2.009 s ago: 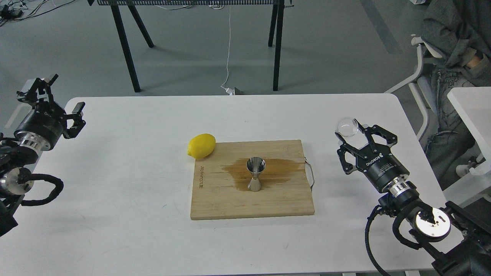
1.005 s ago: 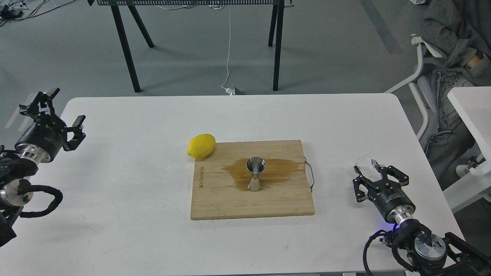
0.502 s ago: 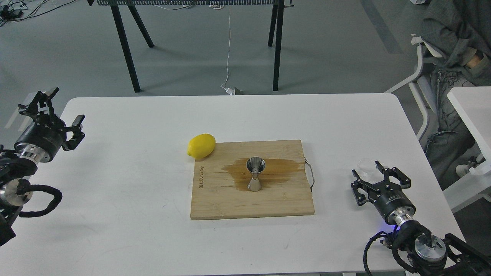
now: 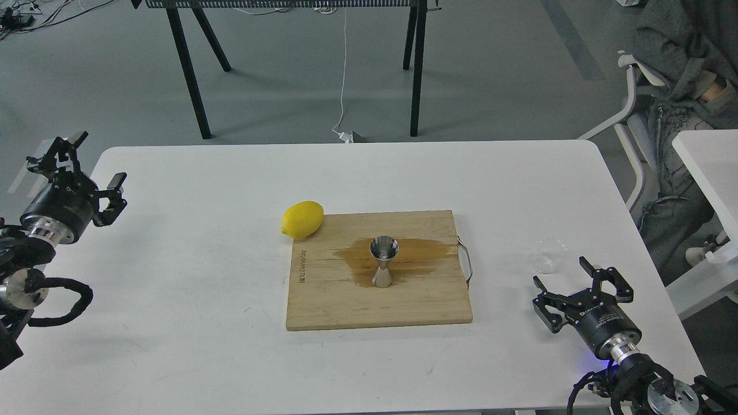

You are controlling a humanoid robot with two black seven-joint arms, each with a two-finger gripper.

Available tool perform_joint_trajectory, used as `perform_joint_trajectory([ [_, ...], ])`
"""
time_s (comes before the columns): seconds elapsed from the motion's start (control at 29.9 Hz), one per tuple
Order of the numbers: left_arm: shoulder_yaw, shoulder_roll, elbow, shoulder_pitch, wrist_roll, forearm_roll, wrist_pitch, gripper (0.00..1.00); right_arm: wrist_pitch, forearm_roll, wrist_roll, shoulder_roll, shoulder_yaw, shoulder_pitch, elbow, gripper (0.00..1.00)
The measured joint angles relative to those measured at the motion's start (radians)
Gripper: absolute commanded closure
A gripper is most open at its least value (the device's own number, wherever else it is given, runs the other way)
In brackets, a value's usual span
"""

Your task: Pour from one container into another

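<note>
Nearest, the right gripper (image 4: pixel 582 285) has drawn back toward the worktop's (image 4: pixel 202 288) near edge with its fingers spread and empty; half a second ago they bracketed the glass cup (image 4: pixel 548 255), which now stands alone on the worktop just beyond them. That reads as a release after the pour. Further in, the jigger (image 4: pixel 383 262) stands upright on the cutting board (image 4: pixel 323 305), a brown wet stain spread around it, so some liquid likely missed. The lemon (image 4: pixel 302 219) touches the board's far corner. Far left, the left gripper (image 4: pixel 86 173) hangs unchanged, fingers parted, holding nothing.
</note>
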Motion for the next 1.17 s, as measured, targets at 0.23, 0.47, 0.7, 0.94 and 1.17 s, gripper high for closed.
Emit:
perform_joint_trajectory([
  [0.23, -0.001, -0.002, 0.000, 0.000, 0.000, 0.000, 0.000, 0.00, 0.000, 0.000, 0.007, -0.150, 0.104, -0.112, 0.266, 0.06],
  [0.47, -0.002, -0.012, -0.001, 0.001, 0.000, 0.000, 0.000, 0.00, 0.000, -0.010, 0.006, -0.196, 0.202, -0.018, 0.300, 0.06],
  [0.7, -0.002, -0.016, -0.002, 0.001, 0.000, 0.000, 0.000, 0.00, 0.000, -0.029, -0.002, -0.156, 0.164, 0.227, 0.104, 0.06],
  [0.94, -0.008, -0.016, -0.002, 0.000, 0.000, -0.001, 0.000, 0.00, 0.000, -0.041, 0.000, -0.061, 0.123, 0.360, -0.080, 0.06],
  [1.17, -0.008, -0.016, -0.003, 0.000, 0.000, -0.001, 0.000, 0.00, 0.000, -0.069, 0.009, -0.026, 0.123, 0.373, -0.098, 0.06],
])
